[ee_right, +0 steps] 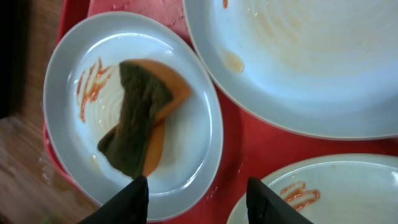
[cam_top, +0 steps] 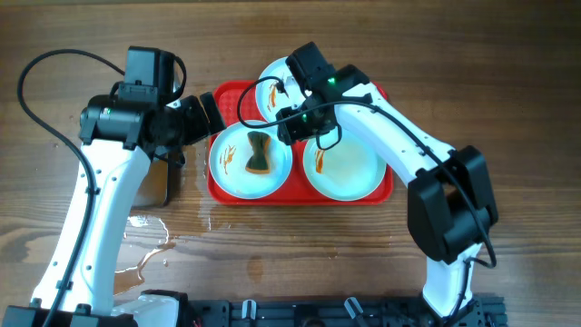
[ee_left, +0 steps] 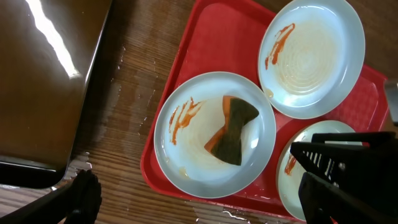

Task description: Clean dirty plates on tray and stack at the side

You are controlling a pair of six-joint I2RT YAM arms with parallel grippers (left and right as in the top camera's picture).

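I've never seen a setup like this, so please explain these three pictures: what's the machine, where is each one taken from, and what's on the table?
Two white robot arms stand at a wooden table, each ending in a two-finger gripper. One picture looks down from above; the others come from a camera on each wrist. A red tray holds three pale, sauce-smeared plates; a green-and-orange sponge lies on one. The left gripper and right gripper are open, holding nothing. A dark pan sits beside the tray.

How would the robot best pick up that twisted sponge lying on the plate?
At its pinched middle, coming straight down from above. The sponge lies twisted like a bow tie on the plate, so that narrow waist is probably easiest to pinch.
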